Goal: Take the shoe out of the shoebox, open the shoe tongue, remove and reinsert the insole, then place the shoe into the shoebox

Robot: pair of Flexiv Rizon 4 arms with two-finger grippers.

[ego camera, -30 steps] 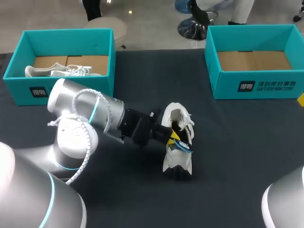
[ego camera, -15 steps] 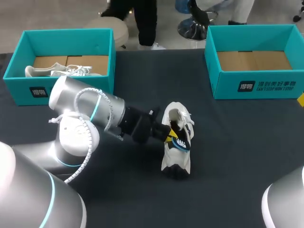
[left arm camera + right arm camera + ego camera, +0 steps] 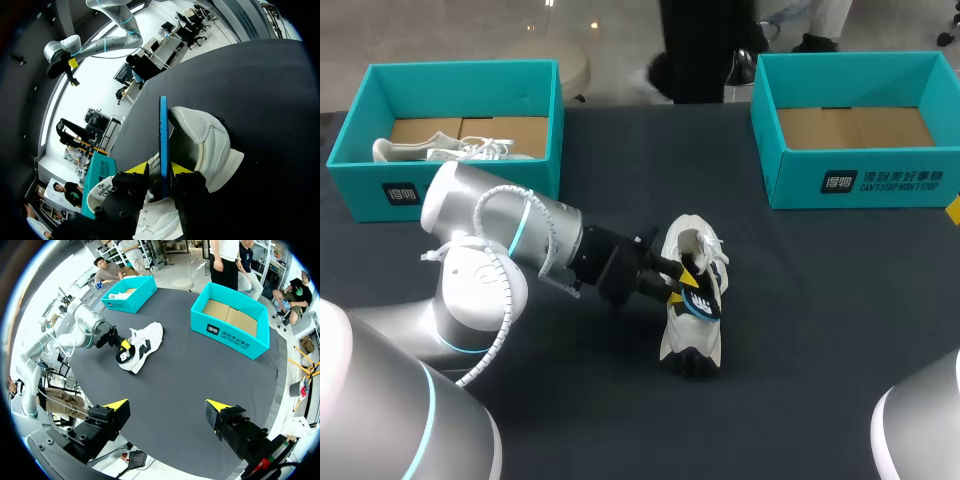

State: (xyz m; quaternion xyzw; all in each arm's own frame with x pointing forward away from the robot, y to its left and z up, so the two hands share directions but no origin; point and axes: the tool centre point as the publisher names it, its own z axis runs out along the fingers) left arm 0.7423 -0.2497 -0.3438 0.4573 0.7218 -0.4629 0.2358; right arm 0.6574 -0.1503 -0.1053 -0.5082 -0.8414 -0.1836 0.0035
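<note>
Working the insole step: left claw (image 3: 161, 170) is open around the thin blue insole (image 3: 163, 135), edge-on over the mouth of the white shoe (image 3: 678, 335). The shoe sits mid-bench (image 3: 820, 300), well apart from the empty teal shoebox (image 3: 790, 185). Can't tell pull from reinsert. Next move probably needs the flat, flexible-looking sheet lined up with the soft padded upper's opening. Right claw (image 3: 167, 405) spread wide, high above the bench, holding nothing.
</note>
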